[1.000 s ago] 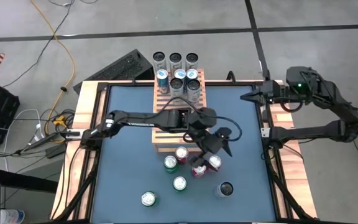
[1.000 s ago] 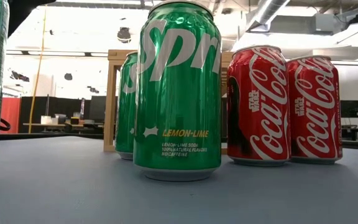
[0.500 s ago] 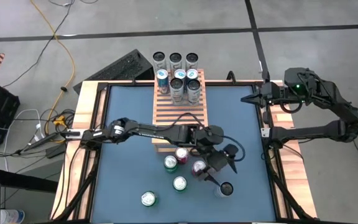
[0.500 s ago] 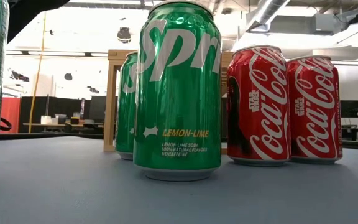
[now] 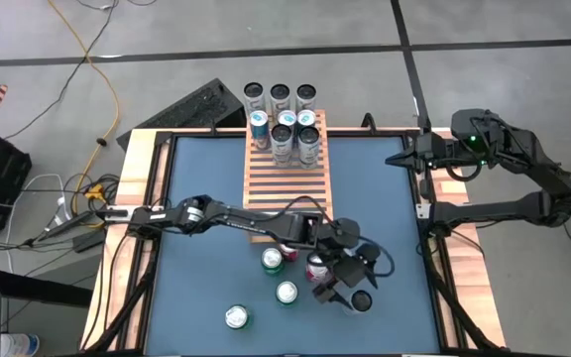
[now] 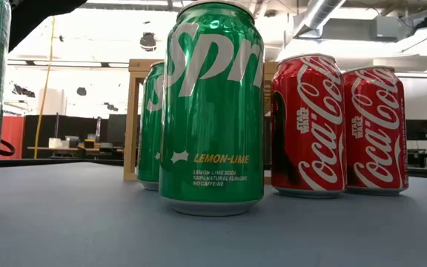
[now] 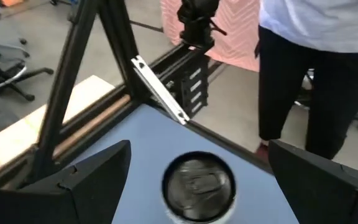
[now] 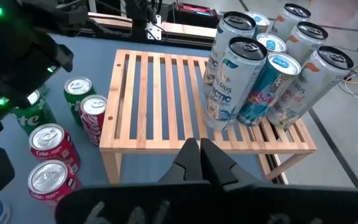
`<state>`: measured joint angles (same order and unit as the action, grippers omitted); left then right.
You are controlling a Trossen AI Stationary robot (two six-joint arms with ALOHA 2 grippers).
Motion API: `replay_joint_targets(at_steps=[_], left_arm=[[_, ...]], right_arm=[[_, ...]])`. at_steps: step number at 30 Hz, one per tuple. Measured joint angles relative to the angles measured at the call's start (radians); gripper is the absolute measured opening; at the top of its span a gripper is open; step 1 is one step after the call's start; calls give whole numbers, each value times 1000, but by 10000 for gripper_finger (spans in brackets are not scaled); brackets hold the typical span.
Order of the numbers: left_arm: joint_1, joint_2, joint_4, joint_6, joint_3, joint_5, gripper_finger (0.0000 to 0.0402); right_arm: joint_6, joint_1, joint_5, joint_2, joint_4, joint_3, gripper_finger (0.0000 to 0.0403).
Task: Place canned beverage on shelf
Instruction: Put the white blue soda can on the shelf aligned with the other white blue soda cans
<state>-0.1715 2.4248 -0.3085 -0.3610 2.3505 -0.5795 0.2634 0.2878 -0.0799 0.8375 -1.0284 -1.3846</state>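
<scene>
Left pincer (image 5: 350, 294) wide open, outstretched; right pincer (image 8: 200, 163) shut, withdrawn.

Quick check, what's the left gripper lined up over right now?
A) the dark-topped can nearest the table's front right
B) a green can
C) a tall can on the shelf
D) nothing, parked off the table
A: in the high view the left gripper sits at the dark-topped can, and the left wrist view shows that can between its open fingers.

Grey concrete floor (image 5: 504, 20), yellow cable (image 5: 107, 89), office chair (image 7: 2, 68) beyond the table
</scene>
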Motion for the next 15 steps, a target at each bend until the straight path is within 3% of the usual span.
replay_joint_targets(at_steps=[15], left_arm=[[-13,0,-32,-72,-58,39,364]], right_arm=[[-1,0,0,0,-6,0,0]])
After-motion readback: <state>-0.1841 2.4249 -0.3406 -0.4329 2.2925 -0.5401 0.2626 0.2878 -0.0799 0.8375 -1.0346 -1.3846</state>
